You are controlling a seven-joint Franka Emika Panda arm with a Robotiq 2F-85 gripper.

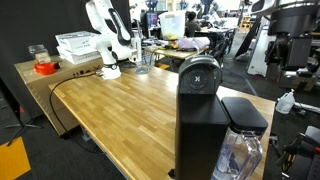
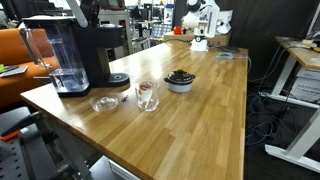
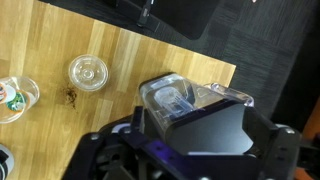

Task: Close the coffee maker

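Coffee maker (image 1: 200, 115) stands at the near end of the counter (image 1: 110, 110) in an exterior view, close to the edge. Its clear tank (image 1: 240, 150) touches its side. In an exterior view the machine (image 2: 95, 50) sits at the left corner, and a bowl (image 2: 180, 80), a glass (image 2: 147, 95) and a flat clear dish (image 2: 105, 103) are spread on the wood beside it.

The rounded top (image 1: 199, 75) shows its silver emblem facing the camera and seems tipped up on its hinge. So I judge the lid is still open, though the angle is hard to be sure of.

The wrist view looks straight down on the machine. The tank top (image 3: 180, 100) is in the middle, with the dish (image 3: 88, 72) and a cup (image 3: 15, 98) off to the left on the counter. The gripper (image 3: 190, 165) fills the bottom edge, above the machine and not clearly touching it. The dark gripper parts merge with the black body, but the jaws are spread. Nothing is visibly held.

Progress: early, approach only, with the arm positioned over the machine and no closing visible. Still to do is come down onto the raised top and push it flat until it seats
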